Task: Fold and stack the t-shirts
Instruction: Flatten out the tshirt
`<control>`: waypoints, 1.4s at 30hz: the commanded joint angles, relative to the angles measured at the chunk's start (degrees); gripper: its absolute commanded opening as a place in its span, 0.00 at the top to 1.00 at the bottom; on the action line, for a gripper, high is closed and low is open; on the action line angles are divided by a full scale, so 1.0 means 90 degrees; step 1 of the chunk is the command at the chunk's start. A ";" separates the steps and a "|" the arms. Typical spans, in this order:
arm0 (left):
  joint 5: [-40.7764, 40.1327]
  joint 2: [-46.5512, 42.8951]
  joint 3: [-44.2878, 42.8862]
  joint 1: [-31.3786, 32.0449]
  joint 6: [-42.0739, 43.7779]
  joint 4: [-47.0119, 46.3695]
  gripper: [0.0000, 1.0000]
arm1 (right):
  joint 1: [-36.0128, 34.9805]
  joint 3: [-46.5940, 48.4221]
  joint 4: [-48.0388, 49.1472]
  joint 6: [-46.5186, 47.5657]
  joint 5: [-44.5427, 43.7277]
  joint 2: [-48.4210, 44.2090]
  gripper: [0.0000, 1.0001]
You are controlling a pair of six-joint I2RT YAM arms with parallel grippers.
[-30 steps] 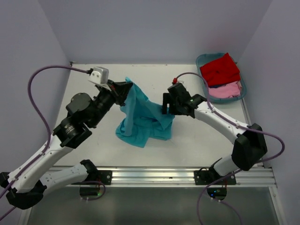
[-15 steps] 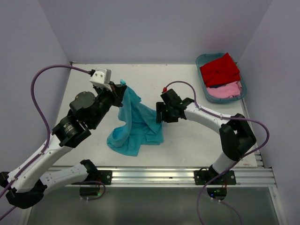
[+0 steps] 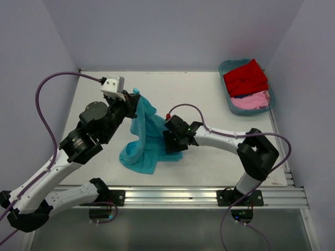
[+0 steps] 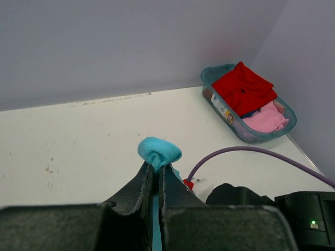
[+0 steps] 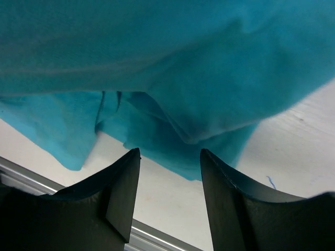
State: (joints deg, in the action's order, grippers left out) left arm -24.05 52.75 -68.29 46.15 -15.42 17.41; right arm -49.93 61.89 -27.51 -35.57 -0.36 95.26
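My left gripper (image 3: 134,98) is shut on a bunched corner of the turquoise t-shirt (image 3: 148,137) and holds it up; the rest hangs down in a crumpled heap on the table. The pinched tuft shows between the left fingertips in the left wrist view (image 4: 159,152). My right gripper (image 3: 168,141) is open and empty, low at the shirt's right lower edge. In the right wrist view the turquoise cloth (image 5: 172,78) fills the frame just beyond the open right gripper (image 5: 170,153). The red t-shirt (image 3: 245,76) and the pale pink t-shirt (image 3: 252,101) lie in the tub.
A teal plastic tub (image 3: 226,67) stands at the back right corner of the white table (image 3: 220,157); it also shows in the left wrist view (image 4: 222,107). Purple cables loop from both arms. A metal rail (image 3: 172,193) runs along the near edge.
My right gripper has moved left and nearer, from right of the shirt to its lower right edge. The hanging shirt shifted left and down. My left gripper still holds the corner.
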 commanded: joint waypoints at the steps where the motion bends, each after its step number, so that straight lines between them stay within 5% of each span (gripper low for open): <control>1: -0.0120 -0.0070 -0.0224 -0.0030 0.0082 -0.0225 1.00 | -0.0272 0.0447 0.0185 -0.0159 -0.0067 0.0371 0.47; 32: -0.0374 -0.0480 0.0225 -0.0030 -0.0074 -0.0138 1.00 | -0.0936 0.1415 -0.0684 -0.0296 -0.1142 0.1270 0.60; 39: -0.0404 -0.0558 0.0215 -0.0030 -0.0084 -0.0079 1.00 | -0.0936 0.1337 -0.0576 -0.0344 -0.1122 0.1447 0.97; 42: -0.0443 -0.0578 0.0215 -0.0021 -0.0084 -0.0069 1.00 | -0.0927 0.1317 -0.0684 -0.0364 -0.1307 0.1281 1.00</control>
State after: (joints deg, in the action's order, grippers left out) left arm -26.76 48.62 -66.26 46.15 -15.68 18.15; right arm -58.11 72.53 -33.19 -38.17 -9.74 108.20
